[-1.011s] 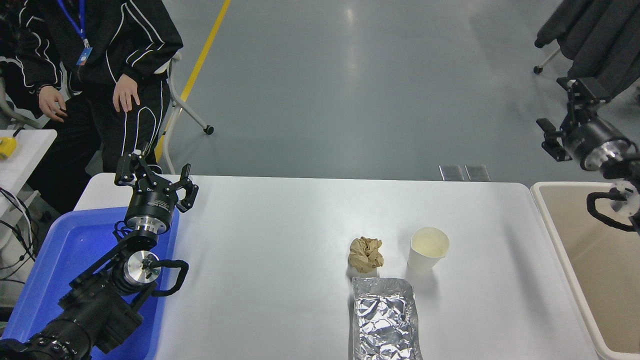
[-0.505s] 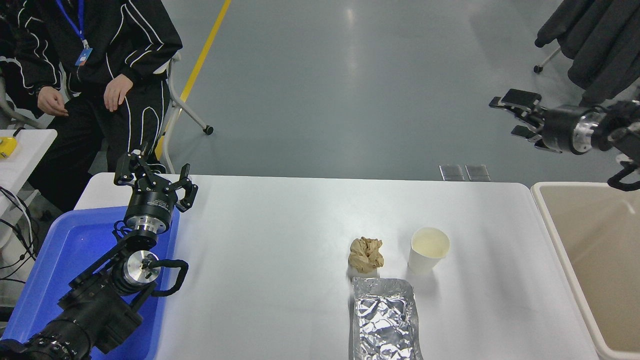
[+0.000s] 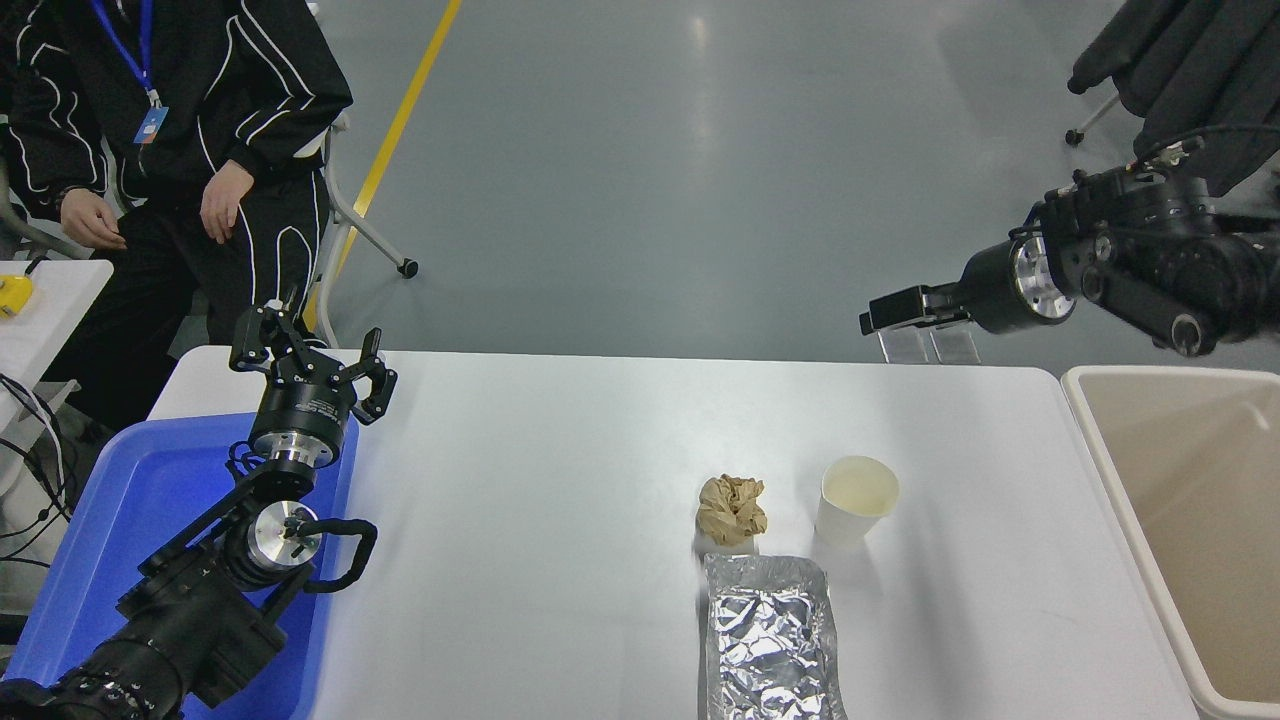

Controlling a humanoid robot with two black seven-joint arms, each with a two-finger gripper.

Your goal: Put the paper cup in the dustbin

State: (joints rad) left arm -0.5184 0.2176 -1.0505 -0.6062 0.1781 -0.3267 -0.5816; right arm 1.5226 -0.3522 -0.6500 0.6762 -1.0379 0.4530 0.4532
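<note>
Paper cup [image 3: 857,499] upright; right gripper [image 3: 885,312] apparently apart, above.

- On the table [image 3: 560,460] before us, the paper cup [image 3: 856,499] stands upright right of centre, with the paper ball [image 3: 732,509] just beside it on its left.
- The foil tray [image 3: 770,636] lies nearer to us than both, close to the ball and running off the near edge of view.
- The dustbin [image 3: 1098,440] sits off the table's right end, well apart from the cup.
- At the table's left end lies the plastic tray [image 3: 120,500]; our left gripper [image 3: 310,355] is parked over its far right corner.
- Our right gripper [image 3: 905,310] hangs beyond the table's far right edge, behind the cup.
- A person [image 3: 190,120] sits beyond the far left corner.
</note>
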